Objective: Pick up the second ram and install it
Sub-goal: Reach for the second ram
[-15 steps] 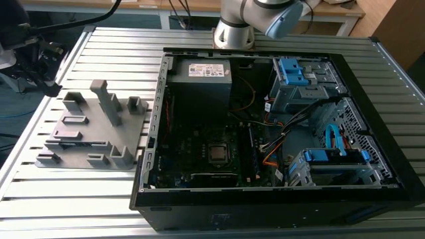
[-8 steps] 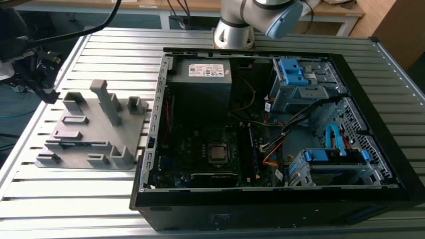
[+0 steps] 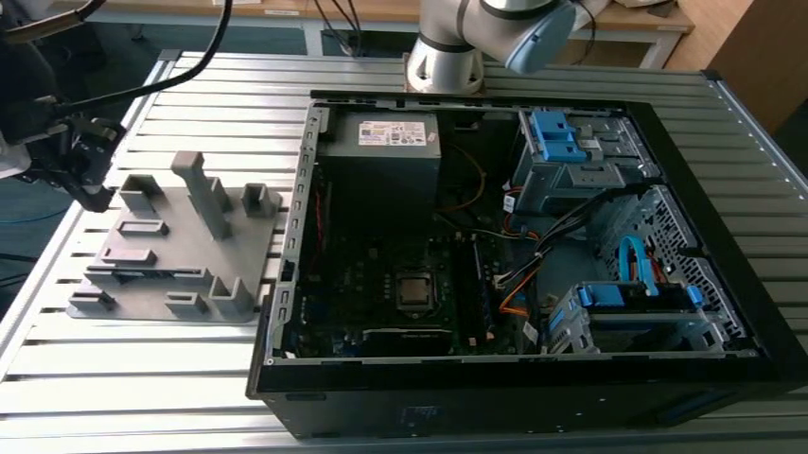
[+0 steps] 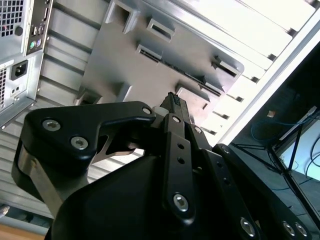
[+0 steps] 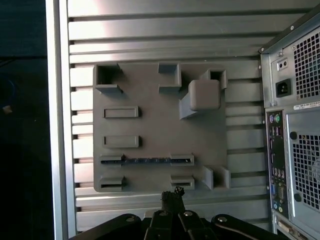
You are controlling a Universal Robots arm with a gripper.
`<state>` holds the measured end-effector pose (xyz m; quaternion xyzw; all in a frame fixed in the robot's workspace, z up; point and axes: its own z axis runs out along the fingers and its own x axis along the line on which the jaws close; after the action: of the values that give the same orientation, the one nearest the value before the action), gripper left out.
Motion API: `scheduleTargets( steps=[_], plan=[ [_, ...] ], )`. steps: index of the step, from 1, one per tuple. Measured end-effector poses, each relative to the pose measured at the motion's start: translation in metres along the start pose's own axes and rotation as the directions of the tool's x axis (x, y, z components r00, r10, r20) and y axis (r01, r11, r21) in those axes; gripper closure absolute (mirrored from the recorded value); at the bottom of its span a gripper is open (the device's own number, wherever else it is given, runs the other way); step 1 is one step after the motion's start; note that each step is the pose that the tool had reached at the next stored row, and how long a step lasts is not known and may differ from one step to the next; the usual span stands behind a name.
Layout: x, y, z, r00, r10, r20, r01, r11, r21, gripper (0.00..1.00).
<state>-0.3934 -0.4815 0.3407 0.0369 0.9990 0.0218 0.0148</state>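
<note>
I see hand (image 5: pixel 172 193) closed, empty, over fixture (image 5: pixel 150 100); second ram (image 5: pixel 147 160) sits in its slot. Pickup, install pending.

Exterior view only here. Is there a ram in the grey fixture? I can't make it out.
Observer: Yes. In the first wrist view one dark ram strip lies between two holders of the grey fixture.
Operator: Claw on it?
Observer: No. The claw is at the fixture's edge, apart from the strip.
Operator: Anything between them?
Observer: A second pair of holders, and I see no strip in it.
</note>
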Motion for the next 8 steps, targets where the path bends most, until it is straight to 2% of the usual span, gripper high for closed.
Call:
scheduleTargets(
  steps=[8],
  plan=[
    [0.0009,-0.0035,0.0131,1.0000,0.000,0.0000,0.000,1.0000,0.0000,0.90]
  ],
)
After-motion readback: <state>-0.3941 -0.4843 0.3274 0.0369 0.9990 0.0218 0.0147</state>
